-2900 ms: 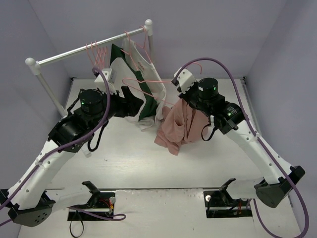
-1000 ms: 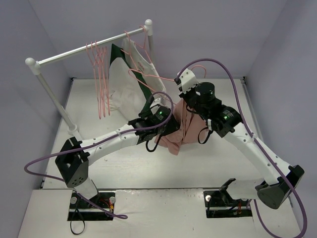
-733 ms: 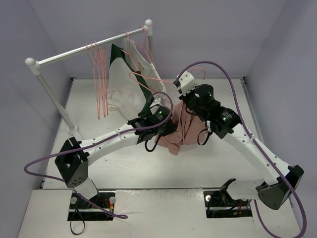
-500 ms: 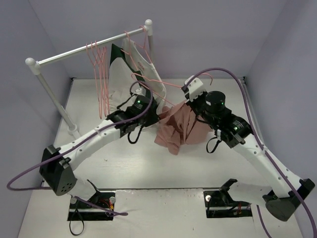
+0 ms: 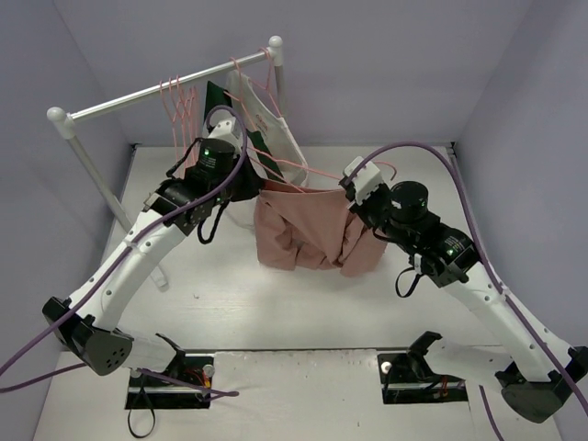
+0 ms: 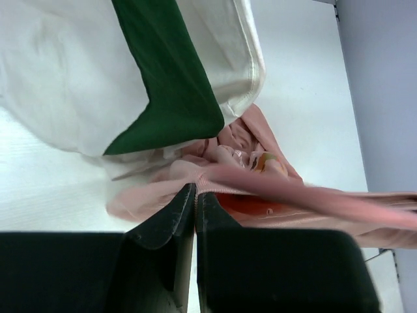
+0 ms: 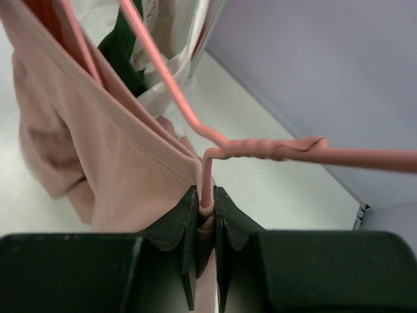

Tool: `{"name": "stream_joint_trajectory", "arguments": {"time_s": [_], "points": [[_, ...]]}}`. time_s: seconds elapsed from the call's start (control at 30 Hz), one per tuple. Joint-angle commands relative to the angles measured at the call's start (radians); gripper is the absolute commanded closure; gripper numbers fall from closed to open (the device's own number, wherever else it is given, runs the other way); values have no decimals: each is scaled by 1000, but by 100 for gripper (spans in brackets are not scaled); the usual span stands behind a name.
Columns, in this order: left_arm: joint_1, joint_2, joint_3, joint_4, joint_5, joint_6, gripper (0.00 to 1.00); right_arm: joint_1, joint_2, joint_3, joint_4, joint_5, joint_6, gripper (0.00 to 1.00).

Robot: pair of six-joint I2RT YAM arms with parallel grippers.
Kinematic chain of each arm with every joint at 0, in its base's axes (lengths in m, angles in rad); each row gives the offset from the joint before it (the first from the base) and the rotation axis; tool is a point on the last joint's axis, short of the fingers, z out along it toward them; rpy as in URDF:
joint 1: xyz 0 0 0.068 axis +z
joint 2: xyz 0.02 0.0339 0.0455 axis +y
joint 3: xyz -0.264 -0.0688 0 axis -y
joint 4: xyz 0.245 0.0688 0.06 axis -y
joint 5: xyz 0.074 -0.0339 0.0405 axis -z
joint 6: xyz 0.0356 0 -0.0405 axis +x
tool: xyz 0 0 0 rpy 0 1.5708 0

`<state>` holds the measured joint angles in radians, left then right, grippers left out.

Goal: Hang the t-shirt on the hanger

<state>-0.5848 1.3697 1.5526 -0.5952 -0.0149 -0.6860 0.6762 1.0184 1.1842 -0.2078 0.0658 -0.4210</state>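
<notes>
The hanger (image 7: 260,149) is held over the middle of the table (image 5: 230,294), toward the far edge, and is partly hidden inside the t-shirt (image 5: 303,230). Its wire and a hem are pinched by the closed right gripper (image 7: 205,195). The opposite hem is clamped by the closed left gripper (image 6: 195,192), where the wire is blurred.

Plain lavender walls (image 5: 395,64) enclose a white surface (image 5: 294,303); a white-and-metal clothes rack (image 5: 129,96) stands at upper left under even light.
</notes>
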Motion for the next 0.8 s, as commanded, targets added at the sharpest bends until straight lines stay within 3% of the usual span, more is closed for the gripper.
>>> {"name": "stream_joint_trajectory", "arguments": {"time_s": [0.0, 0.77], "points": [[38, -21, 95, -14, 4, 122, 100, 11, -14, -7, 14, -9, -17, 100], [161, 9, 252, -78, -17, 321, 100, 16, -12, -44, -105, 26, -45, 100]]}}
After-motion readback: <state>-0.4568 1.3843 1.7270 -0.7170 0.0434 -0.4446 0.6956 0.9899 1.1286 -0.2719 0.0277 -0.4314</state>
